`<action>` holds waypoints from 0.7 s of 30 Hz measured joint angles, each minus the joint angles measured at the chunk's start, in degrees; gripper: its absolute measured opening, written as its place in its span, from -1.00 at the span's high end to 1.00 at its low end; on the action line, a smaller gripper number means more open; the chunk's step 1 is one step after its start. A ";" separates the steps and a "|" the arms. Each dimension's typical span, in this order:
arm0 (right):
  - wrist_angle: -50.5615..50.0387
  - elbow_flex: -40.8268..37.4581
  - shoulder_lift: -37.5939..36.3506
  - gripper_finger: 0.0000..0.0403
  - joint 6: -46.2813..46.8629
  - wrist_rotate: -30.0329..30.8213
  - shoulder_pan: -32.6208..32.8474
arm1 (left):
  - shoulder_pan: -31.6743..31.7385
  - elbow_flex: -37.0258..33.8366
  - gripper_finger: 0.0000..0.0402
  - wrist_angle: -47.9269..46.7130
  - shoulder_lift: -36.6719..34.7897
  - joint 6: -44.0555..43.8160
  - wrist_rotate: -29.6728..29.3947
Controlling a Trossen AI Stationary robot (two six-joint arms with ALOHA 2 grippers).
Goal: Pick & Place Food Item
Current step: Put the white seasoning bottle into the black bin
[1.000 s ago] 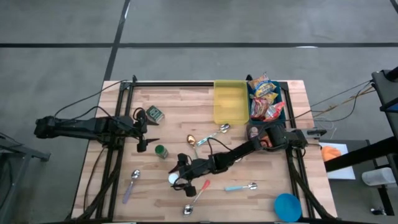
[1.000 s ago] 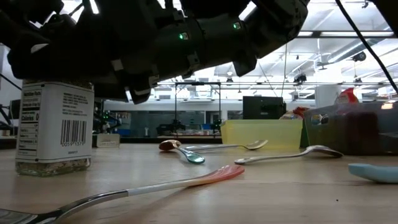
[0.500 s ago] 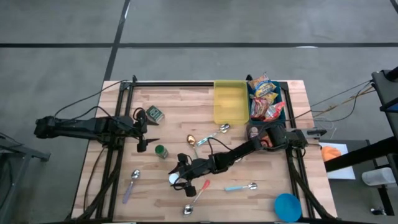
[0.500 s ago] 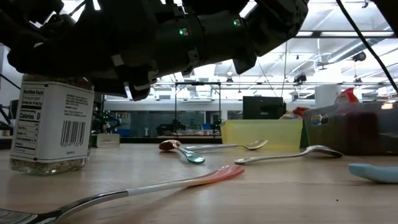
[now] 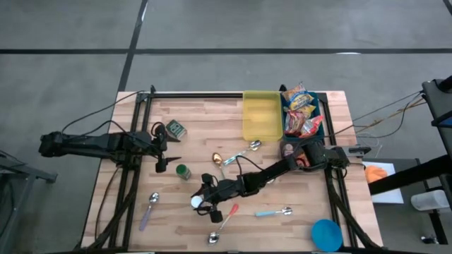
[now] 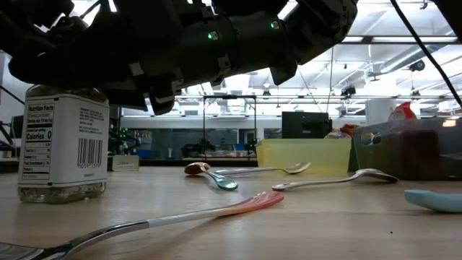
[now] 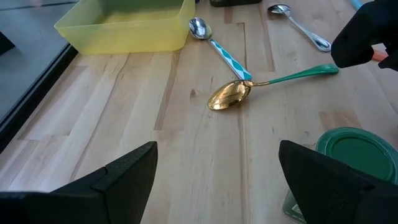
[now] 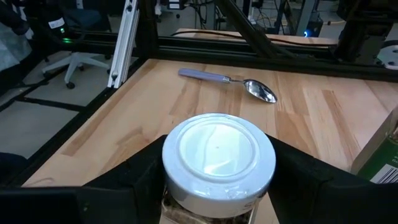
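Wooden bench [image 5: 212, 113] in lab hall, right end effector [image 5: 200, 202] grasping white-lidded spice jar [image 8: 218, 155], barcode label seen only low, left end effector [image 5: 164, 149] released near jar.

Bare wood left of the yellow bin [image 5: 260, 115]; spoons [image 5: 224, 223] crowding the near table edge.

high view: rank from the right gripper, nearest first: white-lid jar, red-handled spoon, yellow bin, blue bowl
1. White-lid jar, between the right gripper fingers.
2. Red-handled spoon, just beside it, toward the table's near edge.
3. Yellow bin and blue bowl: both far off, the bin nearer. Bin at the far edge, bowl at the near right corner.
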 joint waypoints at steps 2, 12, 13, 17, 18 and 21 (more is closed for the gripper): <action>0.00 0.00 0.00 -0.09 0.00 0.00 0.00 | 0.01 0.01 -0.69 0.00 0.00 0.00 0.00; 0.13 0.00 -0.02 -0.09 -0.02 -0.07 0.00 | 0.01 0.01 -0.69 0.00 0.00 0.00 0.00; 0.13 0.00 -0.02 -0.09 -0.02 -0.07 0.00 | 0.02 0.00 -0.69 0.00 0.00 0.00 0.00; 0.13 0.00 -0.05 -0.07 -0.02 -0.09 0.00 | 0.00 0.00 -0.69 0.00 0.00 0.00 0.00; 0.13 0.00 -0.07 -0.05 -0.02 -0.09 0.00 | 0.02 0.00 -0.69 0.00 0.00 0.00 0.00; 0.13 0.00 -0.11 0.00 -0.02 -0.09 0.02 | 0.01 0.00 -0.69 0.00 0.00 0.00 0.00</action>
